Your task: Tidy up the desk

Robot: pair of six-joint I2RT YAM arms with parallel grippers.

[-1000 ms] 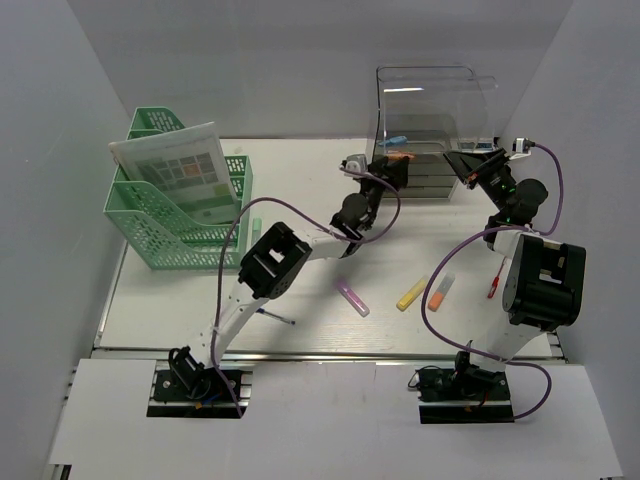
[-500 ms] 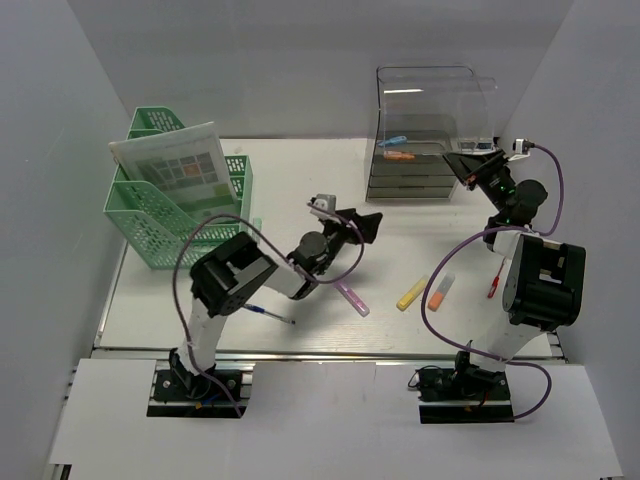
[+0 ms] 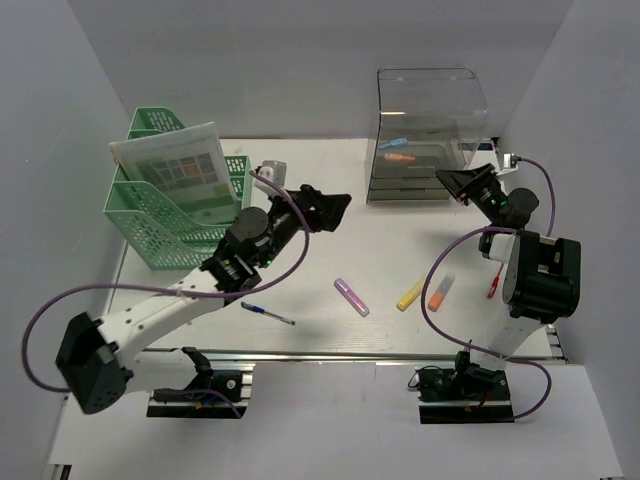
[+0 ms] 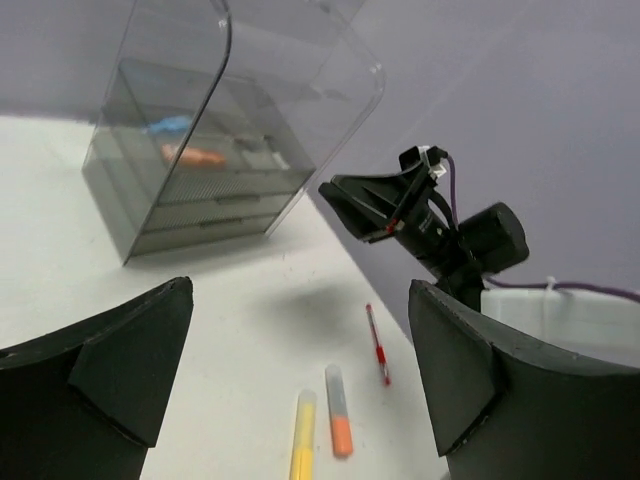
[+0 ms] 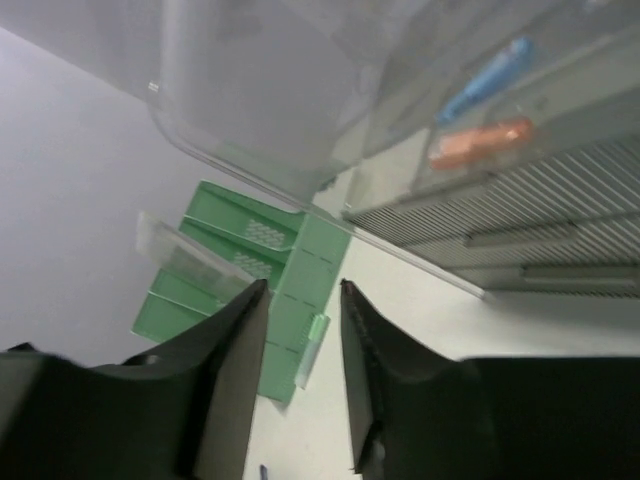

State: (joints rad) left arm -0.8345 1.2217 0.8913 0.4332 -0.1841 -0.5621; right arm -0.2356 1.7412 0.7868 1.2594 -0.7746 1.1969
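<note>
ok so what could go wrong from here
The right pincer is open and close to the clear drawer organizer; a careless swing could knock it. The left arm stretches high past the green file trays and near the blue pen, so its elbow might bump or sweep them. The yellow highlighter and orange highlighter lie loose on the desk and may roll if nudged.

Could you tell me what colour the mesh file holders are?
The file holders are mint green, clearest in the top external view.
</note>
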